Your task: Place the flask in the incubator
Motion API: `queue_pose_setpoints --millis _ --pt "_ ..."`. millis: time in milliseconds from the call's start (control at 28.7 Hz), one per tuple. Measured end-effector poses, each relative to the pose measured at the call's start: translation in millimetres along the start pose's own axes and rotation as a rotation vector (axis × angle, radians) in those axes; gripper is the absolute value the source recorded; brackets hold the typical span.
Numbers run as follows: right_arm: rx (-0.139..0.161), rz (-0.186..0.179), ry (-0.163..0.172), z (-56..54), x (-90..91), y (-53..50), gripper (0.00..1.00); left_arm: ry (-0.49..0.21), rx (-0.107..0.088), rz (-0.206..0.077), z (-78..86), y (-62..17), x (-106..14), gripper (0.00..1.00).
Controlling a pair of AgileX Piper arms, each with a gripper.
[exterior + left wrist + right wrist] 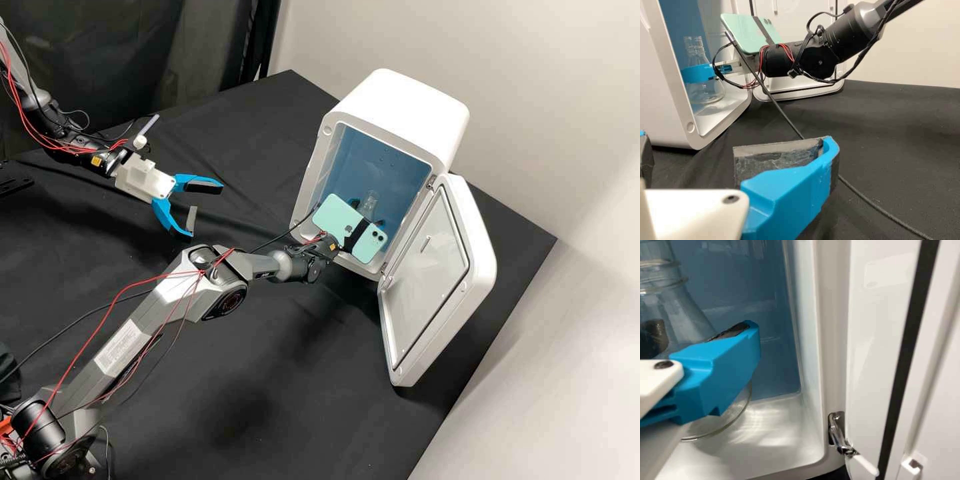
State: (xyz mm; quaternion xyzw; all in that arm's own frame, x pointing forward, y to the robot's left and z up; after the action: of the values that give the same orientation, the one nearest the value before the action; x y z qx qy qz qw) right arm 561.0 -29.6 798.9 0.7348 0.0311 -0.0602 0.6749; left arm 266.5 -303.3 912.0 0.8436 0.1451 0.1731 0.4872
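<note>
One blue finger of the right gripper [701, 73] is seen laid across the glass flask [702, 95], which is gripped and held upright inside the open incubator [400, 113], low by its white floor; whether that floor is touched cannot be told. From the high view, the door [437, 280] is swung wide at five o'clock of the incubator, and the left gripper [205, 211] is held spread wide above the black bench [267, 387], at nine o'clock of the incubator and well apart from it

A black cloth-covered bench [280, 400] stands beside a plain white wall [547, 60]; behind its far left corner hangs what looks like a dark curtain [100, 47].
</note>
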Motion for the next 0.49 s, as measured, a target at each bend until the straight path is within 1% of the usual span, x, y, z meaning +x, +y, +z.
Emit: queue_pose_setpoints --millis 35,139,209,348,487 --pt "-0.005 -0.003 -0.001 -0.7 0.2 -1.2 0.0 0.0 0.0 0.0 0.0 0.0 0.0 1.0" --pt "-0.005 -0.021 -0.01 -4.3 1.0 -7.9 0.0 0.0 0.0 0.0 0.0 0.0 0.0 1.0" --pt "-0.012 -0.032 -0.012 -6.6 1.5 -11.9 0.0 0.0 0.0 0.0 0.0 0.0 0.0 1.0" --pt "-0.015 -0.051 -0.015 -11.8 2.3 -19.9 0.0 0.0 0.0 0.0 0.0 0.0 0.0 1.0" --pt "-0.016 -0.054 -0.012 -13.1 2.4 -21.5 0.0 0.0 0.0 0.0 0.0 0.0 0.0 1.0"
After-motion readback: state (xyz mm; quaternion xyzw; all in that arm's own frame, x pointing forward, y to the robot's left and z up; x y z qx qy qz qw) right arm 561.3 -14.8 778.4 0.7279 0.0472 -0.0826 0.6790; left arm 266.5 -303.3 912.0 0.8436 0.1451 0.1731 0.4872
